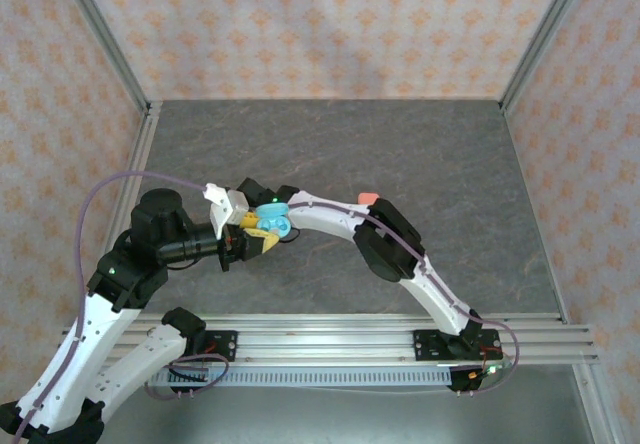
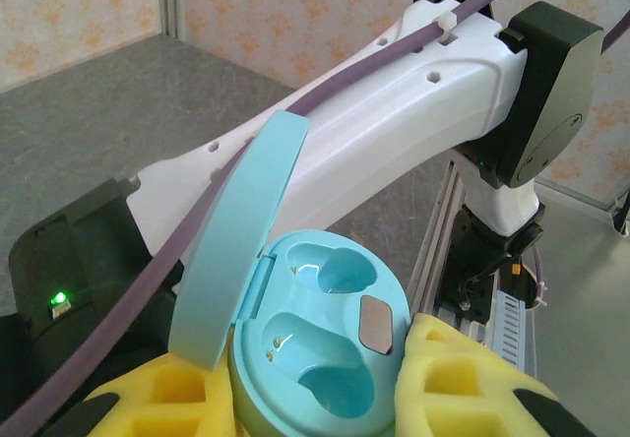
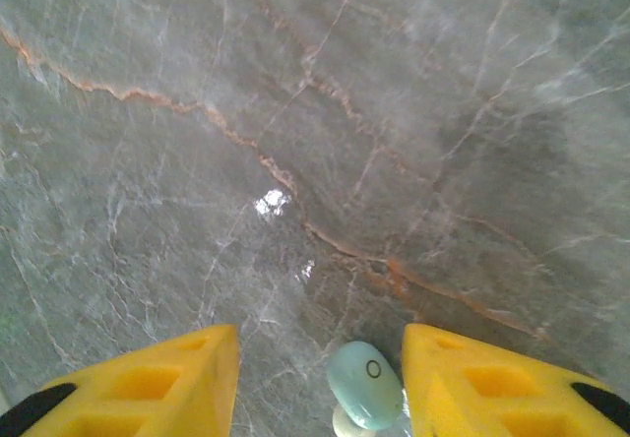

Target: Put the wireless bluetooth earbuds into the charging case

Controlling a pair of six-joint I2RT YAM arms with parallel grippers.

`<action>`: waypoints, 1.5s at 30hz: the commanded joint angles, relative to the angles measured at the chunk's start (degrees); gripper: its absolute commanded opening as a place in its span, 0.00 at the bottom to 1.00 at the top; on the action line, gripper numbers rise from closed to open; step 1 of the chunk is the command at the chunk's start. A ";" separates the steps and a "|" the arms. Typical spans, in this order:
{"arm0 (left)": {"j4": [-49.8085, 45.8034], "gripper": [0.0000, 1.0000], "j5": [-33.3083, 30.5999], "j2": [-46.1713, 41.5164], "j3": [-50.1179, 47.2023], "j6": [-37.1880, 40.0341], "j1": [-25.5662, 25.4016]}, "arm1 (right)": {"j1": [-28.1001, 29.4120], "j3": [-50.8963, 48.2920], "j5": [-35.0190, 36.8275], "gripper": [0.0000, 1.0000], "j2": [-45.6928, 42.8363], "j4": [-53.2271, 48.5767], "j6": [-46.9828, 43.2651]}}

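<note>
Resting btwn R gripper (image 3: 317,343) jaws: earbud (image 3: 364,386)

"What are the walls like?"

"Papered panels (image 1: 320,24) on three sides, pale peach with a repeating orange paw-print motif. Slim aluminium posts (image 1: 105,34) run down the two back corners."

"And the surface?"

"The surface (image 1: 400,144) is dark grey and looks like stone. Close up it's marbled, with fine white veins and one rust-coloured vein (image 3: 197,112) crossing at a slant."

"How's the light?"

"Even and soft, with faint shadows. There's one small bright glare spot (image 3: 271,202) on the grey."

"Anything along the near edge?"

"A silver slotted rail (image 1: 330,336), running nearly the full width."
</note>
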 commanded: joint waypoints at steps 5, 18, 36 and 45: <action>-0.41 0.12 -1.42 -1.23 0.15 -0.42 0.43 | 0.50 3.05 4.42 0.49 1.78 -5.37 -4.10; -0.34 0.12 -1.77 -1.57 -0.04 -0.34 0.42 | 1.64 5.82 7.99 0.38 4.07 -9.09 -4.67; -0.05 0.12 -2.69 -1.82 -0.40 -0.05 0.50 | -0.45 2.34 21.04 0.15 -0.93 -17.01 6.57; 2.62 0.12 -1.99 0.09 -1.26 -0.44 0.51 | -9.94 -16.81 25.38 0.14 -15.41 -18.58 15.09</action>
